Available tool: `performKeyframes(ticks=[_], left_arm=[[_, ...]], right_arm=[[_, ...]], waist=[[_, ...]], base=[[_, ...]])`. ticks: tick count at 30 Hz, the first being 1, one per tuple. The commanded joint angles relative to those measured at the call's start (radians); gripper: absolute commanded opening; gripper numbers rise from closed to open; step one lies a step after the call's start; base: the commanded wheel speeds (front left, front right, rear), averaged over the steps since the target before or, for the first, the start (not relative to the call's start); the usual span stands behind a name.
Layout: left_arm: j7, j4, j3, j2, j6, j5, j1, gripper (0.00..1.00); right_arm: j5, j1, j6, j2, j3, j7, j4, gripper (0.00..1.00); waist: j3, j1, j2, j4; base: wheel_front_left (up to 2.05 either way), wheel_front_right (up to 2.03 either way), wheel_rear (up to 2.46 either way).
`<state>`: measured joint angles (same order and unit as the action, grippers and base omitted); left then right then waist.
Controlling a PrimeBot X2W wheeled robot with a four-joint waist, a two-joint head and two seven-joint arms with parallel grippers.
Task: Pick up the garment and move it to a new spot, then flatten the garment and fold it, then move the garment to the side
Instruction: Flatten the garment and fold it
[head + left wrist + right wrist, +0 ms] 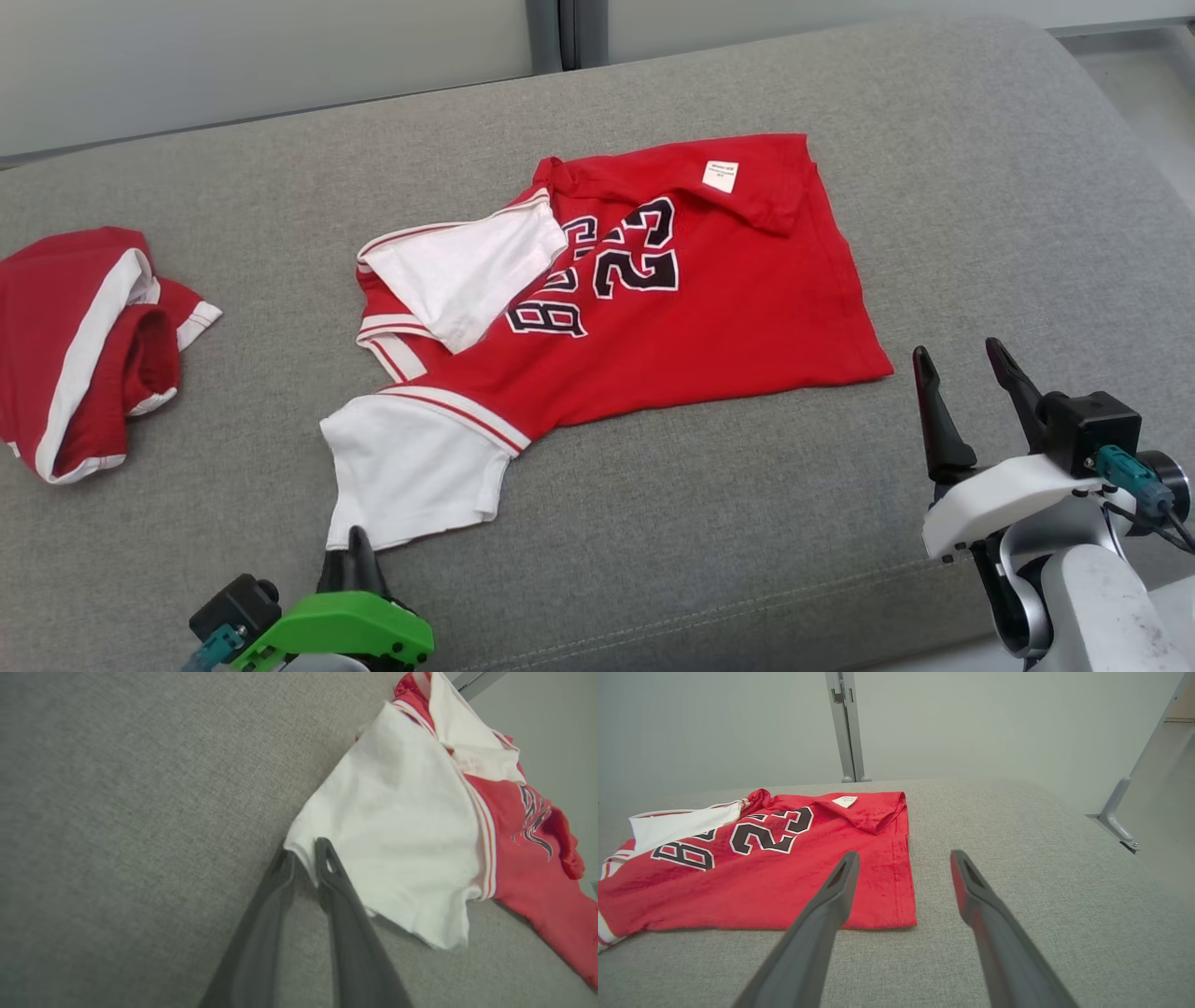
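Jersey (709, 308) sleeve corner pinched in L gripper (304, 851); R gripper (904, 855) fingers apart, over couch (1041, 858).

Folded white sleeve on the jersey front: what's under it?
The folded white sleeve lies on the red jersey, over part of its dark lettering. The covered characters cannot be read.
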<state>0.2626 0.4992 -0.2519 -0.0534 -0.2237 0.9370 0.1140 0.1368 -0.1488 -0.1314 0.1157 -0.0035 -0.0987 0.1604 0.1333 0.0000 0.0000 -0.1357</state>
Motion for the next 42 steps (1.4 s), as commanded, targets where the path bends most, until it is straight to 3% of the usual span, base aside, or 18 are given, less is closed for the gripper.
performKeyframes(ticks=[1,6,16,27,35,42], left_arm=[[0.003,-0.002,0.002,-0.003,-0.003,-0.010,-0.019,1.00],[0.002,-0.041,-0.009,-0.018,-0.021,-0.109,-0.063,1.00],[0.001,-0.227,-0.038,-0.115,-0.066,-0.309,-0.146,1.00],[-0.088,-0.429,-0.105,-0.195,-0.091,-0.380,-0.181,1.00],[-0.081,-0.485,-0.088,-0.214,-0.108,-0.371,-0.233,1.00],[-0.095,-0.530,-0.086,-0.231,-0.150,-0.388,-0.277,1.00]], right_arm=[[-0.006,0.008,0.001,-0.001,-0.002,-0.006,0.004,1.00],[-0.011,0.024,0.001,-0.009,-0.014,-0.009,0.012,1.00],[-0.032,0.057,0.001,-0.016,-0.045,-0.002,-0.010,1.00],[-0.051,0.094,0.001,-0.027,-0.037,0.027,-0.049,1.00],[-0.063,0.126,0.001,-0.034,0.003,0.040,-0.074,1.00],[-0.066,0.132,0.001,-0.036,0.027,0.044,-0.084,1.00]], waist=[[-0.005,0.0000,0.0000,-0.002],[-0.029,0.0000,0.0000,-0.002],[-0.111,0.0000,0.0000,0.004],[-0.203,0.0000,0.0000,0.001],[-0.242,0.0000,0.0000,0.000],[-0.253,0.0000,0.0000,0.000]], base=[[0.00,0.00,0.00],[0.00,0.00,0.00],[0.00,0.00,0.00],[0.00,0.00,0.00],[0.00,0.00,0.00],[0.00,0.00,0.00]])
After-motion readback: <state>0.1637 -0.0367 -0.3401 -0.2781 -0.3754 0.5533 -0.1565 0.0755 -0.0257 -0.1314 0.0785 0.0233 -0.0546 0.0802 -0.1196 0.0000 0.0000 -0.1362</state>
